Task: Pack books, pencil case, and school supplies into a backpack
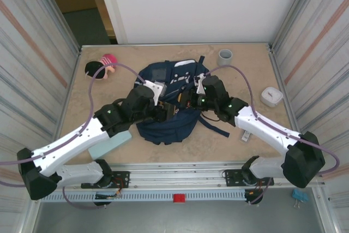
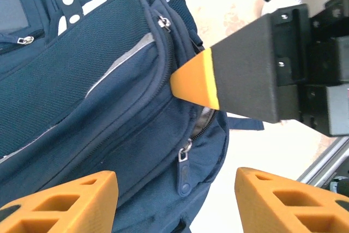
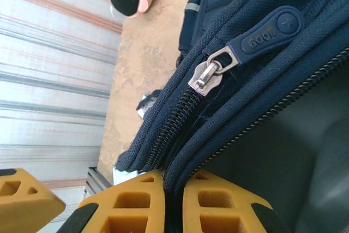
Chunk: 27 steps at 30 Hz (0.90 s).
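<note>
- The backpack [image 1: 166,121] lay in the middle of the surface [image 1: 76,107]. In the top view its long axis ran roughly from 1 to 7 o'clock.
- Both arms converged on it. The left forearm pointed toward 2 o'clock and the right toward 10 o'clock, and the two hands were close together over the bag.
- The right hand [image 3: 174,205] was pinched shut on a fold of the backpack's fabric between two zip lines. A metal slider [image 3: 210,73] sat at about 1 o'clock from its fingertips.
- The left hand [image 2: 175,189] was partly open over the bag's side and held nothing. A zip pull [image 2: 184,170] lay at 12 o'clock from the gap, just between its fingers. This hand looked best placed to take that pull.
- The pencil case [image 1: 109,144] lay at 8 o'clock from the backpack, partly under the left forearm, with its long axis from 2 to 8 o'clock.
- A small white piece [image 1: 246,135] lay at 4 o'clock from the backpack, beside the right forearm. Neither it nor the pencil case was packed yet.
</note>
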{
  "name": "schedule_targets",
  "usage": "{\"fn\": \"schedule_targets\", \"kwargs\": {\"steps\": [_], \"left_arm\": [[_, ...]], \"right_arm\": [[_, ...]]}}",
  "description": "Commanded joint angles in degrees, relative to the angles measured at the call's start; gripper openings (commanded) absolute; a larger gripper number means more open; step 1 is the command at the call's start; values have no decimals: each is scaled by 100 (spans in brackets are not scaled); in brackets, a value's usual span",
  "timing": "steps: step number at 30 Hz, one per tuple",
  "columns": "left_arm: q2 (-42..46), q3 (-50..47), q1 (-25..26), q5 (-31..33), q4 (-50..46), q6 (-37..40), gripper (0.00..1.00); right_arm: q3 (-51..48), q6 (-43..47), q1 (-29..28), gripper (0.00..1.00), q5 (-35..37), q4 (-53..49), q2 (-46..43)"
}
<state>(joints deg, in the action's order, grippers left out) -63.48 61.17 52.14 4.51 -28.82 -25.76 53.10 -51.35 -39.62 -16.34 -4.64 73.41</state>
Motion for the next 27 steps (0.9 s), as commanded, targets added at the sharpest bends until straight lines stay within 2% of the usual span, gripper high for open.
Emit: {"fn": "schedule_targets", "kwargs": {"steps": [1, 5, 12, 18, 24, 27], "left_arm": [[196, -228, 24, -134, 199, 56, 58], [25, -350, 29, -190, 513, 274, 59], [-771, -73, -73, 246, -117, 557, 59], [-938, -493, -209, 90, 439, 445, 55], [-1053, -1025, -419, -23, 1549, 205, 43], [-1232, -955, -452, -48, 1571, 168, 34]], "right_arm": [[359, 209, 60, 0, -110, 748, 191], [543, 21, 105, 0, -401, 911, 528], [486, -41, 80, 0, -328, 1020, 610], [257, -103, 42, 0, -339, 1169, 453], [316, -45, 19, 0, -525, 1068, 354], [186, -113, 22, 0, -556, 1210, 241]]}}
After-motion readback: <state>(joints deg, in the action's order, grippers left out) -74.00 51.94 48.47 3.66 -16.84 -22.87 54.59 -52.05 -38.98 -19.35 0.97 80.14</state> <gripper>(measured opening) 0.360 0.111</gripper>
